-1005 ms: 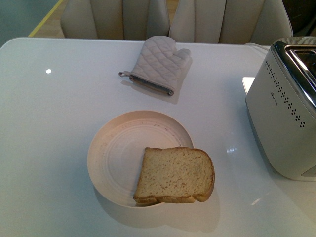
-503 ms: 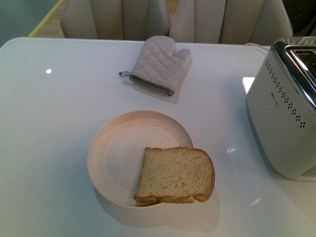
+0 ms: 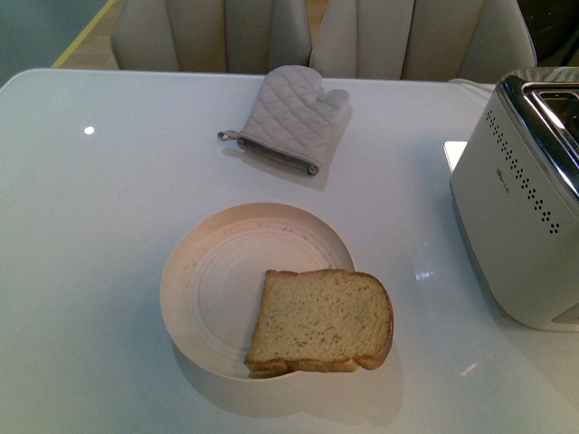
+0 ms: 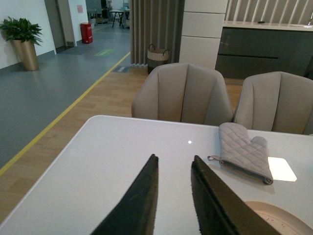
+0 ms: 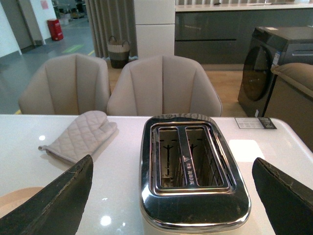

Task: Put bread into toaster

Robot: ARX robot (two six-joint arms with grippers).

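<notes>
A slice of tan bread (image 3: pixel 321 321) with a brown crust lies on the near right part of a round cream plate (image 3: pixel 217 280), overhanging its rim. The white toaster (image 3: pixel 520 226) with a chrome top stands at the table's right edge. In the right wrist view the toaster (image 5: pixel 191 169) shows two empty slots, and my right gripper (image 5: pixel 173 169) hangs open above it, fingers wide to either side. My left gripper (image 4: pixel 174 163) is open over bare table, nothing between its fingers; the plate's rim (image 4: pixel 274 210) shows beside it. Neither arm appears in the front view.
A quilted beige oven mitt (image 3: pixel 291 117) lies at the far middle of the white table (image 3: pixel 90 235). Two beige chairs (image 3: pixel 213 32) stand behind the table's far edge. A small white patch of reflected light lies by the toaster.
</notes>
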